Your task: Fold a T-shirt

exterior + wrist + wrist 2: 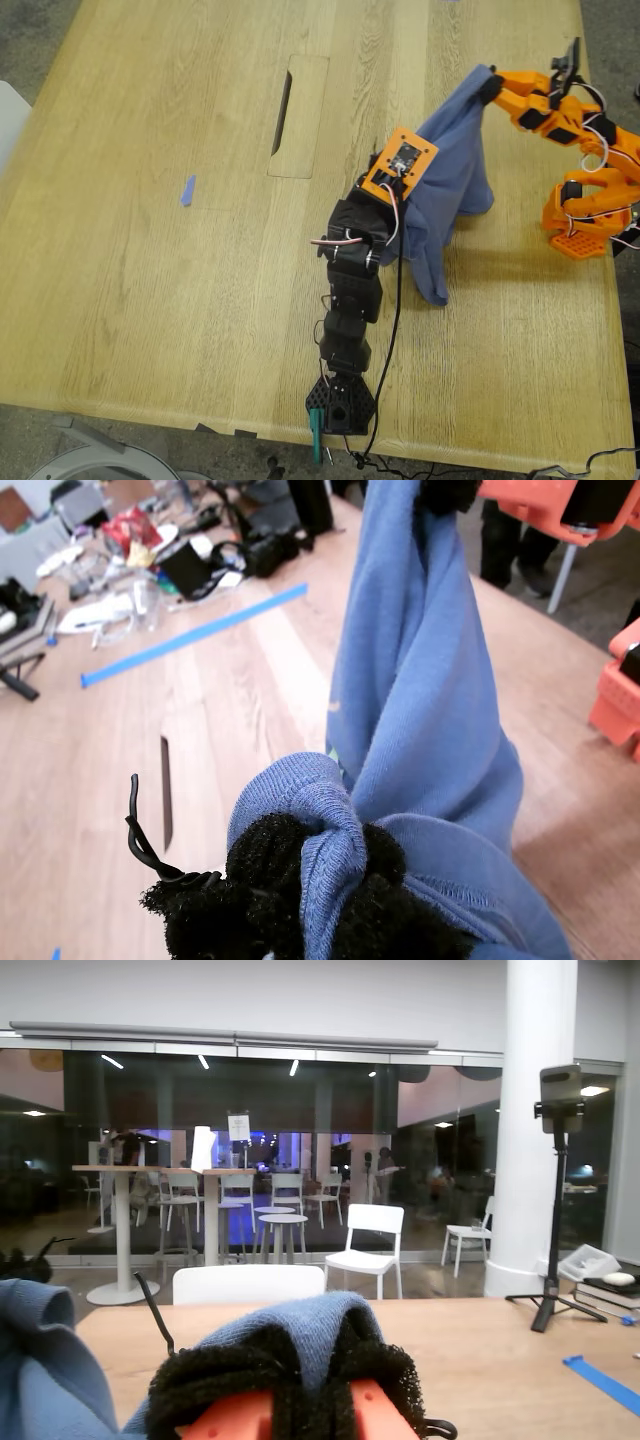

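Note:
The periwinkle-blue T-shirt [455, 170] hangs bunched between my two grippers, lifted off the wooden table [150, 300], with its lower end drooping to the tabletop. My first gripper [405, 190], on the black arm, is shut on a fold of the T-shirt [420, 710]; its black foam pads [250, 900] pinch the cloth. My second gripper [490, 85], on the orange arm at the exterior view's right, is shut on the upper end of the T-shirt [300, 1325], fabric wedged between its padded fingers [220, 1380]. The print is hidden in the folds.
A small blue scrap [187, 190] lies on the table at the exterior view's left. A dark slot [283, 112] is cut into the tabletop beside an inset panel. A blue tape strip [190, 635] and clutter [120, 560] lie at the table's far end. A tripod [555, 1210] stands on the table.

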